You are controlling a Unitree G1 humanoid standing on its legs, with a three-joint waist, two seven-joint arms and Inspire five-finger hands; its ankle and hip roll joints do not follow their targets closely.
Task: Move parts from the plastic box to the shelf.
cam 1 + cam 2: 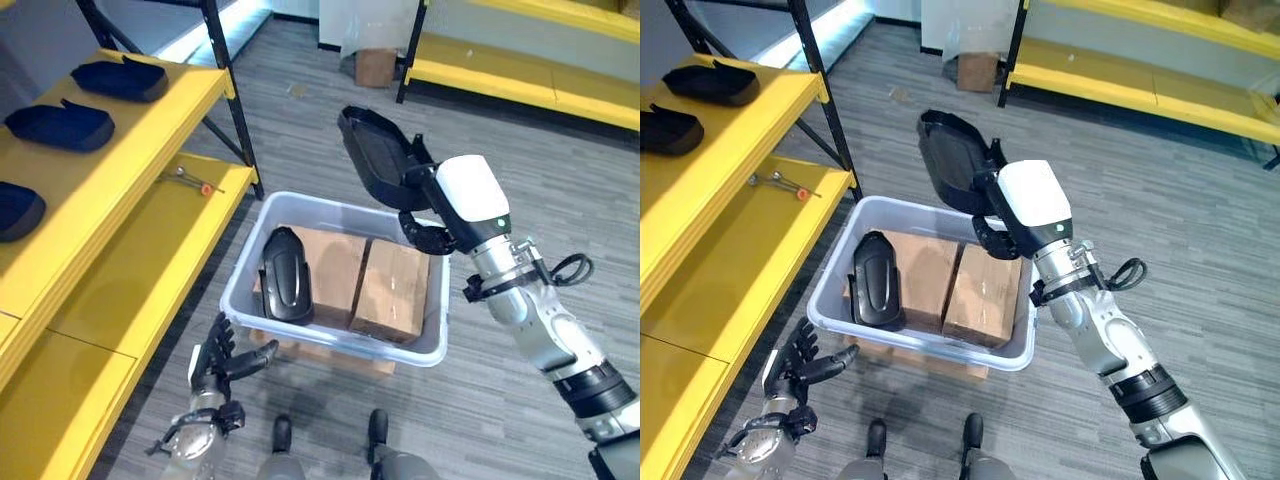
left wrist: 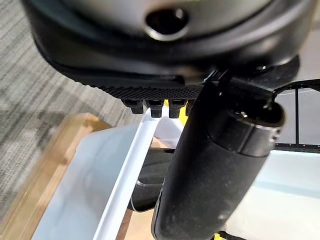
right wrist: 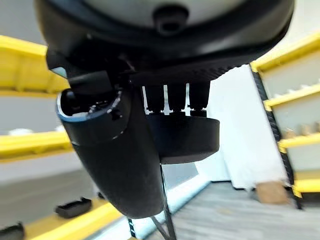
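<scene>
Black moulded plastic part point(image 1: 375, 157) is held in right hand point(image 1: 428, 232), fingers curled round it, above far rim of translucent plastic box point(image 1: 335, 345). Yellow metal shelf point(image 1: 150, 260) lies to left. Second black part point(image 1: 285, 275) left in box. Left hand point(image 1: 215, 362) relaxed, empty, nearer shelf.

Clear plastic box point(image 1: 430, 350) on a cardboard box, one black part point(image 1: 285, 275) lying inside at left — another black part point(image 1: 375, 160) held above its far rim; yellow shelf point(image 1: 150, 110) stands left.
</scene>
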